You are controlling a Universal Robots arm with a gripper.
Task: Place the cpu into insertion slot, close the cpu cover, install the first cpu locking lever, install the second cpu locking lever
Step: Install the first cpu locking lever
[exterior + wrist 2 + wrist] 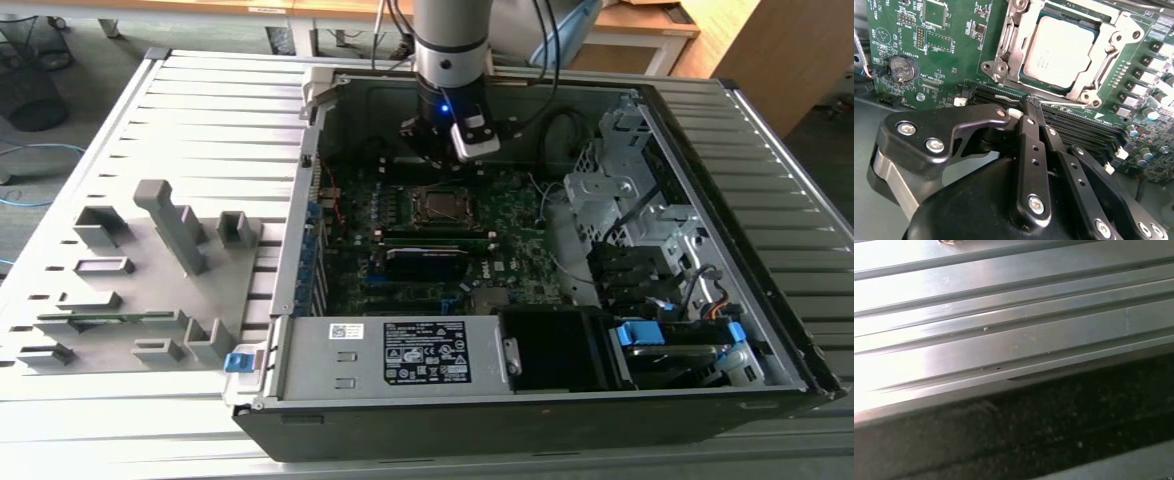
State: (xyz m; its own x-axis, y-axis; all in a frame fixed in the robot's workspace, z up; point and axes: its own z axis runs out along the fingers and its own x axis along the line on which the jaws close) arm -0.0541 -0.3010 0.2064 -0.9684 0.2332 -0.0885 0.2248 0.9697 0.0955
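The cpu (1064, 50) lies flat in its socket on the green motherboard (944, 45), and its silver-grey top shows through the window of the cpu cover (1013, 45), which is down over it. A thin metal locking lever (1064, 104) runs along the socket's edge beside the memory slots. My gripper (1029, 105) is shut, with its black fingers (1030, 150) together and their tips right at this lever; I cannot tell whether the wire is pinched. In the exterior view the gripper (434, 165) hangs inside the open computer case, just behind the socket (438, 205).
Black memory slots (1089, 130) lie under the fingers. A coin battery (901, 67) sits on the board. The power supply (400, 355) and drive cage (667, 290) fill the case's front and right. Grey part holders (147, 270) stand on the grooved table (1004, 340).
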